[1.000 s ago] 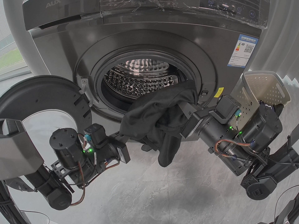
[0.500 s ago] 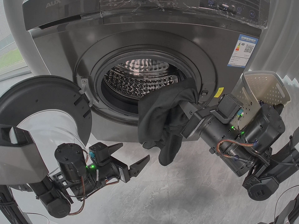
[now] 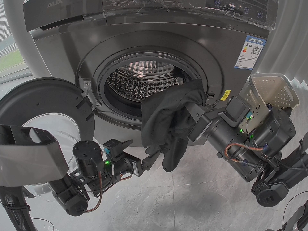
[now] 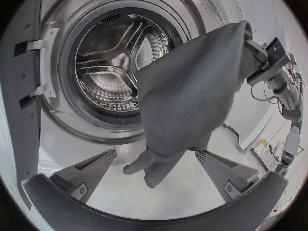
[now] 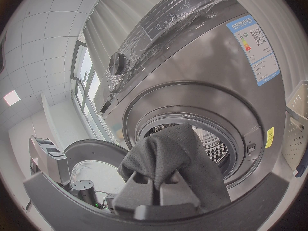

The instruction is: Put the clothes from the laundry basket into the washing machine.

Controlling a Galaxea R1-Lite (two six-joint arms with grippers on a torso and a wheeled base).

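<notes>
1. The left gripper (image 3: 144,148), which half a second earlier hung farther to the left, had moved toward the hanging lower edge of the black garment (image 3: 166,119). Its jaws were spread wide and held nothing. In the left wrist view the cloth's lowest fold (image 4: 150,167) hung between the two fingers; whether it touched them could not be told.
2. The right gripper (image 5: 157,180) had barely shifted and was still pinched tight on a bunched fold of the garment, at the right side of the washing machine (image 3: 64,48) opening.
3. The machine stood on a pale grey tiled floor (image 3: 192,193), its round door (image 3: 48,103) swung open to the left and its steel drum (image 3: 141,84) bare. A pale perforated laundry basket (image 3: 272,90) stood just to the machine's right, light curtains (image 5: 128,16) hung behind, and a window (image 5: 83,71) showed in the right wrist view.
4. The garment, dark and finely knitted, draped from the right gripper across the lower right of the door rim and hung outside the drum, its tail ending above the floor.
</notes>
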